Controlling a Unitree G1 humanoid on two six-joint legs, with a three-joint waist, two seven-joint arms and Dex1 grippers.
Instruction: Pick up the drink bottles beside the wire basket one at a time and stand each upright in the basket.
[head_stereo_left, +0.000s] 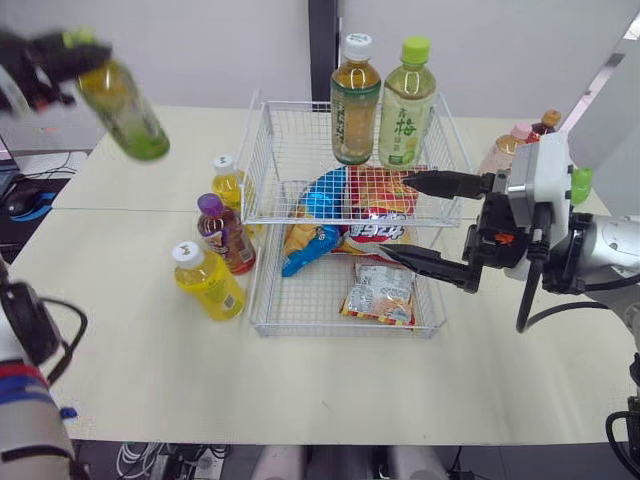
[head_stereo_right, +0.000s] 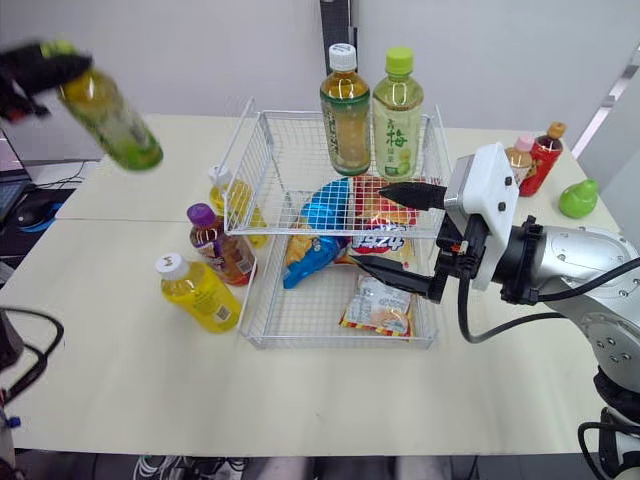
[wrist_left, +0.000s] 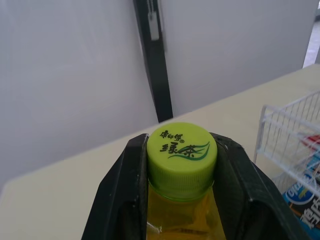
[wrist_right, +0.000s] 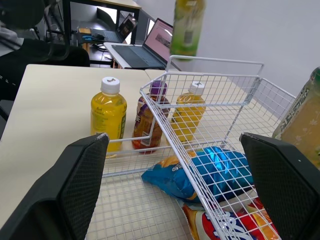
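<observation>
Done: amber btl (head_stereo_left: 355, 100) + pale-green btl (head_stereo_left: 407, 105) upright in wire basket (head_stereo_left: 258, 300); green-tea btl (head_stereo_left: 125, 110) clamped at neck by L gripper (wrist_left: 181, 165), tilted mid-air well left of it; R gripper (head_stereo_left: 395, 214) wide open, empty, over lower tier; left to do, prob.: yellow btl (head_stereo_left: 208, 283), purple-cap btl (head_stereo_left: 226, 233), small yellow btl (head_stereo_left: 230, 185) just beside basket.

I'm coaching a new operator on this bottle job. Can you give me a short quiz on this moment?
1. True or false: the right end effector is shut on a bottle.
2. How many bottles stand upright in the basket? A one, B two, C four.
3. Fill in: the left end effector grips the raised bottle, whose cap is ____.

Key: 1 false, it is open. 2 B. 3 green.
</observation>
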